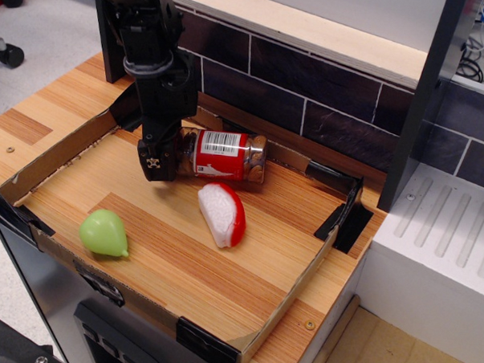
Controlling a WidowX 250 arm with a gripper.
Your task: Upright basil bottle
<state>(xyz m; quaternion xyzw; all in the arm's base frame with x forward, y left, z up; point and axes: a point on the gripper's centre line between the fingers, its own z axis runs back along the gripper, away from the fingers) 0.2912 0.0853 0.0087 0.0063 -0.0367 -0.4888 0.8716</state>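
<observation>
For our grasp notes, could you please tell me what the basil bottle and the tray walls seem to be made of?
The basil bottle: clear glossy glass or plastic, unclear which; brownish contents show through, and a printed red-and-white label wraps it. The tray walls: matte brown cardboard, thin with creased edges, held by black corner clips.

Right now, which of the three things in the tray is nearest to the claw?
The basil bottle, lying on its side: the claw covers its cap end. The green pear and apple slice lie farther forward.
</observation>
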